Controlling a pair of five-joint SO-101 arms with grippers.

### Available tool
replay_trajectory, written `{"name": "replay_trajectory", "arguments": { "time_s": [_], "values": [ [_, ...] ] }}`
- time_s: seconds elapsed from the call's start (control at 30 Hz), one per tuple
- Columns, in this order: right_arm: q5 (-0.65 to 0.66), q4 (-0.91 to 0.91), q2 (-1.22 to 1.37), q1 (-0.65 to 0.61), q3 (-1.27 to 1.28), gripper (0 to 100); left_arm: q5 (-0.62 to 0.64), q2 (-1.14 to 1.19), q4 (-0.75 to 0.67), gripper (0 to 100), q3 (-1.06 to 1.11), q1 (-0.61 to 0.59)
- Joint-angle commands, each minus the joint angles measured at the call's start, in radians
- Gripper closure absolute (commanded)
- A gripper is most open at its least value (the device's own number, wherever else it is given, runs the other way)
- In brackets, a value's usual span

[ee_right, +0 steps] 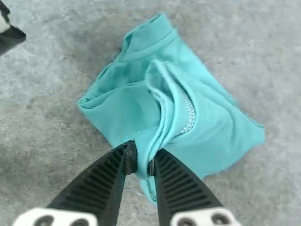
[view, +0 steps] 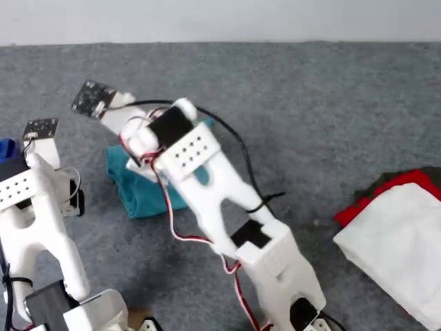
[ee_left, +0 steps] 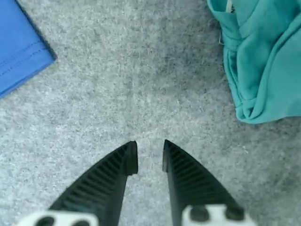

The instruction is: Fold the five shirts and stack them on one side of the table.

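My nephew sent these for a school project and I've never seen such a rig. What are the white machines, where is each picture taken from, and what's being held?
They are two robot arms on a grey surface. One picture looks down from a fixed camera. The other two come from a camera on each arm's wrist, looking past its black two-fingered hand. The right hand pinches a fold of a crumpled teal shirt. The left hand holds nothing and hangs slightly open over the bare surface, with a blue shirt nearby. In the overhead picture, a pile at the right edge has a white shirt on top of a red shirt.
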Motion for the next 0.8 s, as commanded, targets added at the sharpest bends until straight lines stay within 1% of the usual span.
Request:
{"name": "replay_trajectory", "arguments": {
  "time_s": [0.0, 0.17, 0.43, 0.5, 0.57, 0.63, 0.77],
  "values": [
    [-0.011, 0.027, 0.001, -0.004, -0.031, 98.8, -0.015, -0.006, -0.012, 90, -0.004, -0.003],
    [-0.011, 0.036, 0.002, 0.019, -0.112, 98.7, -0.015, -0.006, -0.012, 90, -0.004, -0.003],
    [-0.011, 0.035, 0.007, 0.033, -0.115, 98.7, -0.015, -0.006, -0.012, 90, -0.004, -0.003],
    [-0.011, 0.036, 0.007, 0.079, -0.109, 98.8, -0.015, -0.006, -0.012, 90, -0.004, -0.003],
    [-0.011, 0.036, 0.008, 0.157, -0.109, 98.8, -0.014, -0.006, -0.011, 90, -0.010, 0.009],
    [-0.011, 0.036, 0.007, 0.246, -0.109, 98.8, -0.014, -0.014, -0.005, 90, -0.010, 0.064],
    [-0.011, 0.038, 0.008, 0.409, -0.109, 98.8, -0.014, -0.011, 0.043, 90, -0.010, 0.281]
  ]
}}
